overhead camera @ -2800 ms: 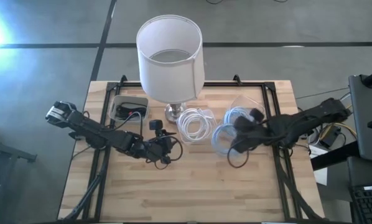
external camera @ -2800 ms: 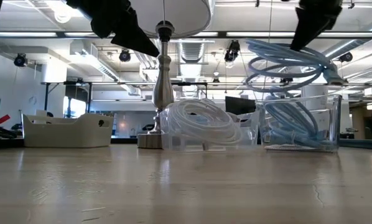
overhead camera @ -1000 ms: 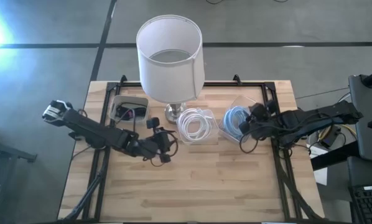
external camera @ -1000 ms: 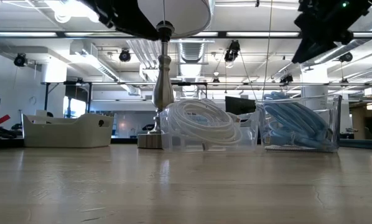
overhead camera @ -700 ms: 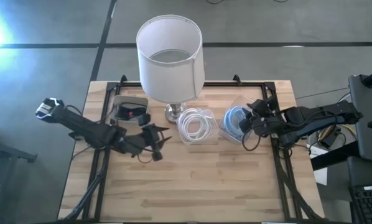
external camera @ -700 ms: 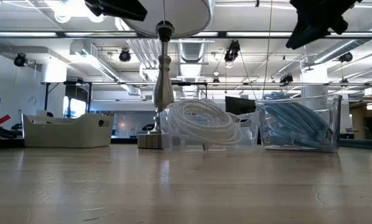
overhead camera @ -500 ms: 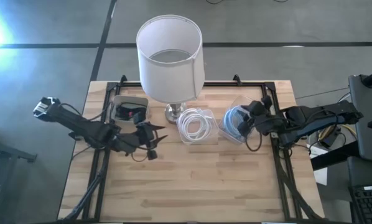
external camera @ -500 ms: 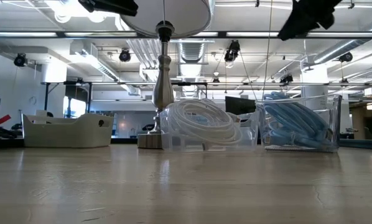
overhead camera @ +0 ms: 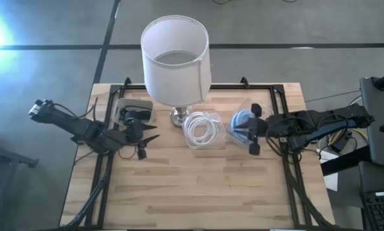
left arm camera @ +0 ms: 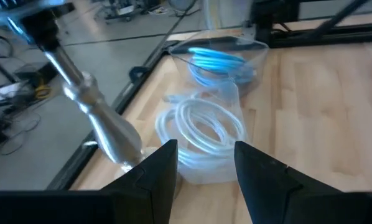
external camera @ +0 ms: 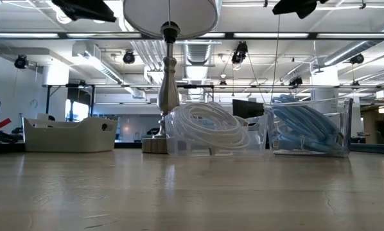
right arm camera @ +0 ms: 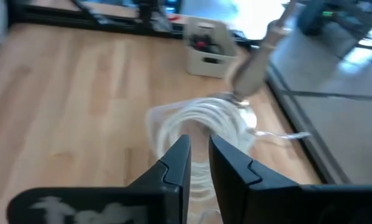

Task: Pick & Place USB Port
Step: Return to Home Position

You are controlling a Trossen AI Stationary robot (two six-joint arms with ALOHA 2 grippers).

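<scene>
Coiled light blue USB cables (overhead camera: 243, 122) are contained in the clear plastic bin (external camera: 344, 123); left pincer (left arm camera: 206, 147) and right pincer (right arm camera: 199, 140) are parted, empty.

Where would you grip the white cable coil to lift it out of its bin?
I'd pinch across the strands of the coil on its arc farthest from the lamp, coming straight down: it lies roughly flat in an open-topped bin whose walls block the sides.

Ceiling strips (external camera: 262, 35) give bright, even light, with white glare on the floor (overhead camera: 51, 25) at far left.
</scene>
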